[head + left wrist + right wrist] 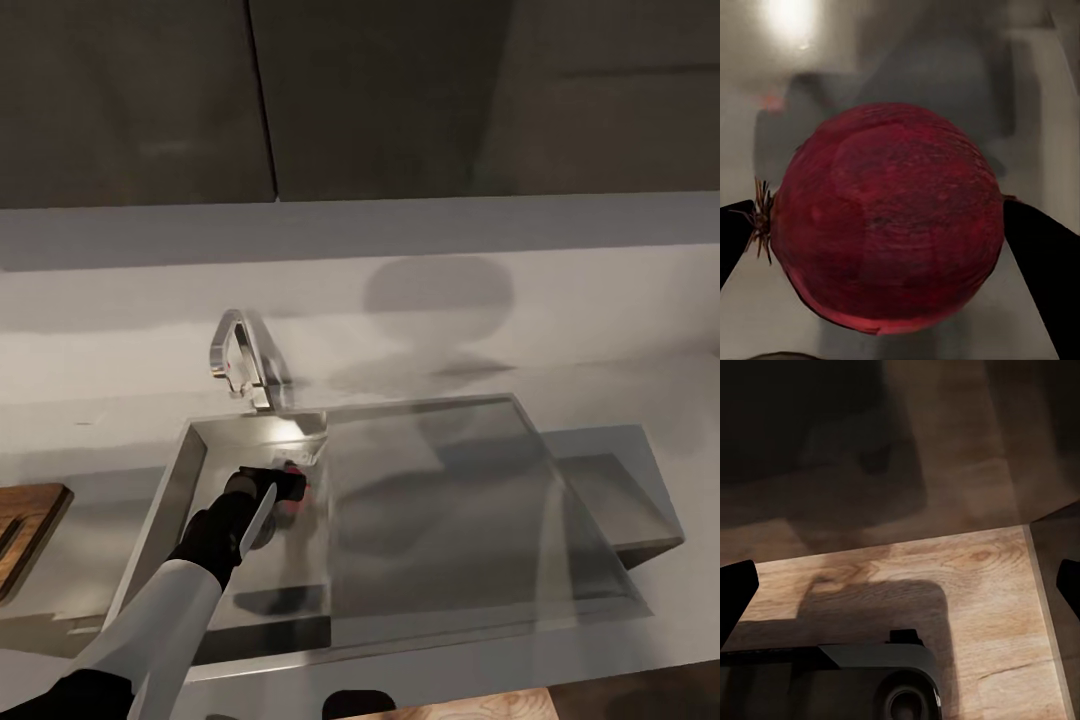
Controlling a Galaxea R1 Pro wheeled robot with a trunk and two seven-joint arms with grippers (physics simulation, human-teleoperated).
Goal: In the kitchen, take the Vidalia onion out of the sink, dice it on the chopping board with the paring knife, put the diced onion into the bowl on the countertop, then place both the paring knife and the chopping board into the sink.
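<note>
The Vidalia onion [889, 221] is a dark red globe with a tuft of roots, sitting between my left gripper's black fingers [1042, 262]. My left gripper [881, 225] is shut on the onion, one finger pressed to each side. In the head view the left gripper [285, 485] reaches down into the sink [160, 510], just below the tap, and a bit of the red onion [293, 505] shows at its tip. A corner of the chopping board [25, 530] lies on the countertop [500, 330] left of the sink. My right gripper [907, 585] hangs open over a wooden floor.
A chrome tap [245, 365] with a red knob stands at the basin's back edge, close above my left hand. The flat draining board [450, 500] takes up the sink's right part. Dark wall cabinets [380, 100] hang above the worktop.
</note>
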